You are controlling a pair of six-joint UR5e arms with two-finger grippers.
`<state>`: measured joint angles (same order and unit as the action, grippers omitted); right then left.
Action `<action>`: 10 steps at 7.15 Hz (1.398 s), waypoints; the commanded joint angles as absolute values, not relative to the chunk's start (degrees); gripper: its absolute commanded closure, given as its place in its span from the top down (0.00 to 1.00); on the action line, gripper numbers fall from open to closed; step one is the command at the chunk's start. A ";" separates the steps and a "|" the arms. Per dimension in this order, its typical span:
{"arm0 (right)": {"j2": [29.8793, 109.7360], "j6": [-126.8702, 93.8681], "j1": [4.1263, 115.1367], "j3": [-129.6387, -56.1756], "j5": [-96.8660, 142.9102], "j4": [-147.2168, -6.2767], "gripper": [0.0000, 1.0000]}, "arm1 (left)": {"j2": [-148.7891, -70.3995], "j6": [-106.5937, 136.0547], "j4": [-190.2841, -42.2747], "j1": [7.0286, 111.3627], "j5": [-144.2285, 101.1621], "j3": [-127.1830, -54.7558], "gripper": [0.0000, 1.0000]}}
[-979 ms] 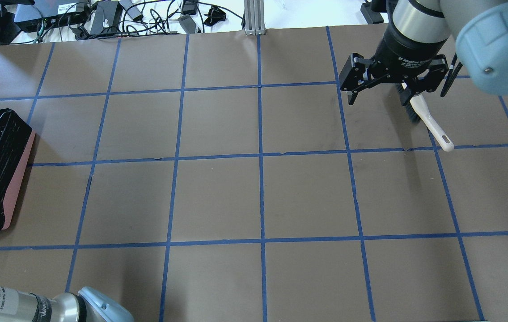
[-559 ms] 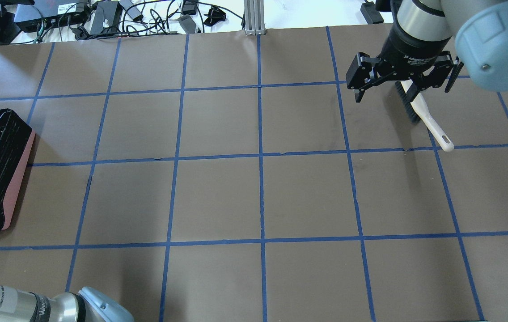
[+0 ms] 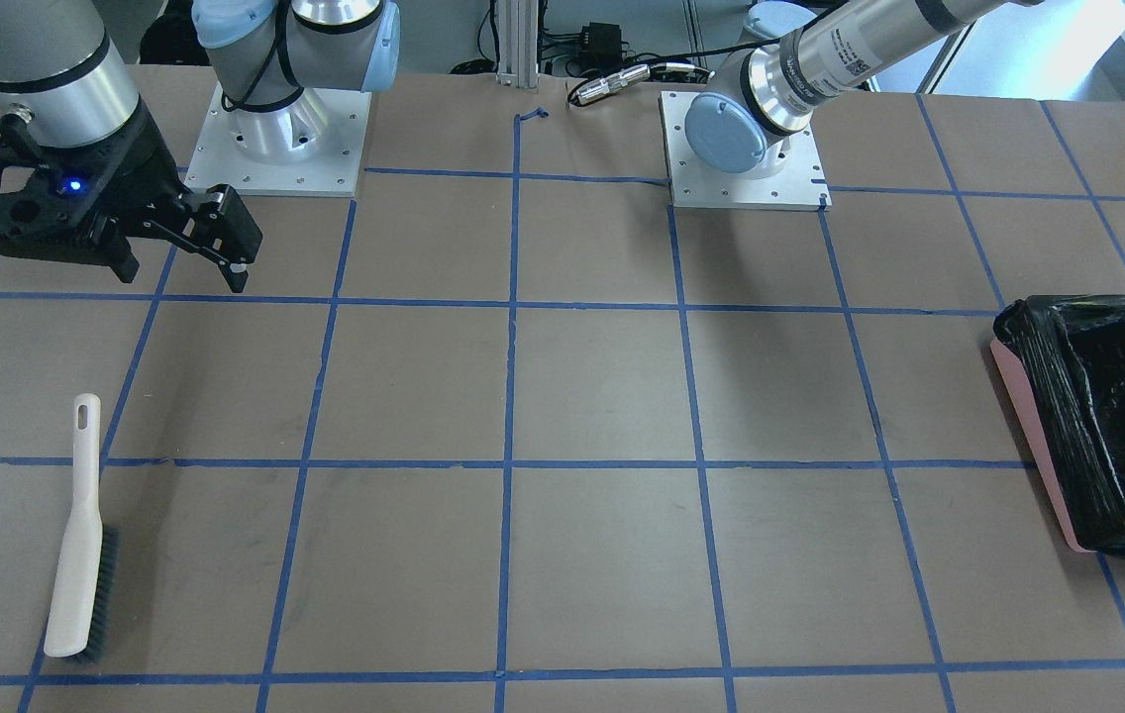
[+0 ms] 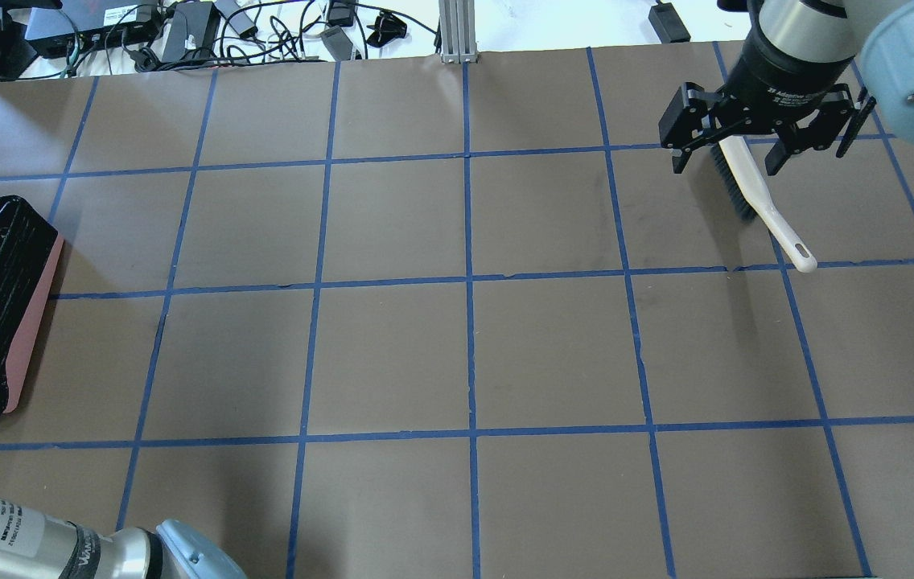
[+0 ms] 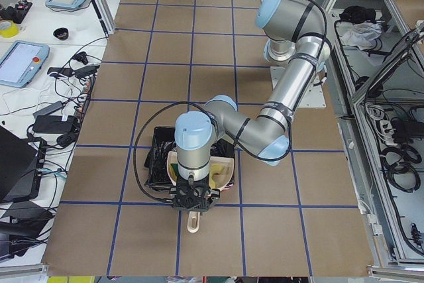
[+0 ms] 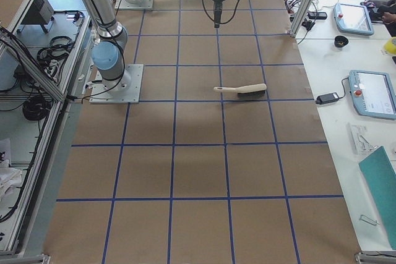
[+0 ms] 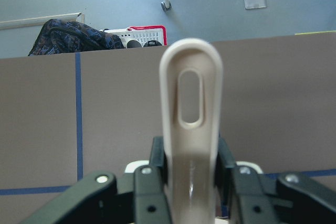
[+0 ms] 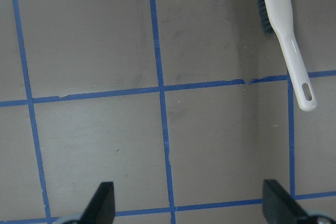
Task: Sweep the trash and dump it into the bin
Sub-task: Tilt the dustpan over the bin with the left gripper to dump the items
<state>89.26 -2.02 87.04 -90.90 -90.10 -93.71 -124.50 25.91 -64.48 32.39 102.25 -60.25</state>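
Observation:
The pink bin (image 4: 29, 330), lined with a black bag, sits at the table's left edge; it also shows in the front view (image 3: 1023, 406) and the exterior left view (image 5: 156, 157). My left gripper (image 7: 191, 182) is shut on the beige dustpan's handle (image 7: 191, 129). It holds the dustpan (image 5: 199, 164) tilted over the bin. A small yellow patch (image 5: 214, 178) shows in the pan; I cannot tell which scrap it is. The other trash is hidden. My right gripper (image 4: 726, 157) is open and empty, high up and off to the side of the white brush (image 4: 756, 193) lying on the table.
The brush also shows in the front view (image 3: 77, 535) and the right wrist view (image 8: 286, 30). Cables and power bricks (image 4: 183, 32) lie past the table's far edge. The brown table (image 4: 465, 354) has a blue tape grid.
My right gripper, open, has moved to the right and toward the far edge, a little closer to the brush. The brush lies still. The left arm has shifted slightly.

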 commanded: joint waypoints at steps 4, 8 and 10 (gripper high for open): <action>89.38 -0.70 87.19 -91.05 -87.01 -93.16 1.00 | -127.45 26.63 -54.46 36.82 113.25 -61.66 0.00; 90.00 -0.70 87.19 -90.70 -87.80 -95.18 1.00 | -124.90 26.02 -42.19 38.05 118.64 -68.91 0.00; 91.23 -0.79 87.19 -90.88 -87.80 -95.01 1.00 | -124.10 27.94 -42.19 40.60 122.50 -69.17 0.00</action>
<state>90.62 -0.71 87.19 -90.77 -87.78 -95.01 -124.51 26.83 -42.37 39.29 120.27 -68.91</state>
